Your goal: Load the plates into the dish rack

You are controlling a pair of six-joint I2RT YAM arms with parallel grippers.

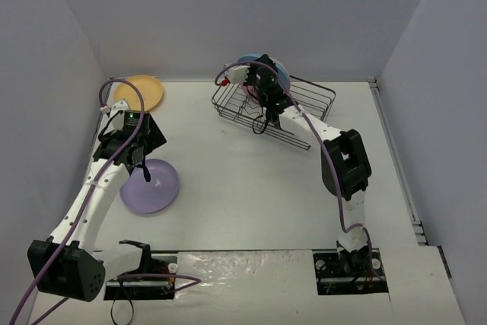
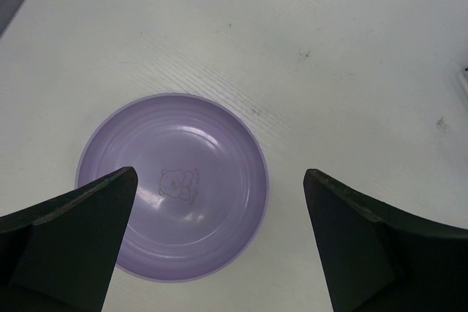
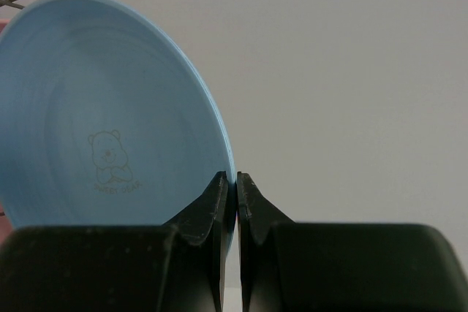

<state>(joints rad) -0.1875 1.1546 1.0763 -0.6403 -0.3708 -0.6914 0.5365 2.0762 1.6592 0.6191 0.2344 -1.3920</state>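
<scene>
Pinching the rim of the round light blue matte plate [image 3: 110, 107], the right pincer [image 3: 235, 180] holds it on edge at the dark thin-wire dish rack [image 1: 312, 97]. The left pincer [image 2: 219, 173] hangs spread wide above the round lilac purple plate [image 2: 183, 144], which lies flat on the white surface [image 2: 329, 49].

Top camera overlooks table [image 1: 251, 188]; left wrist looks down, sharing lilac plate [image 2: 172, 188].

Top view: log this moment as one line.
right gripper: shut on light blue plate rim, at dish rack | left gripper: open, above purple plate on table | yellow plate: on table
</scene>
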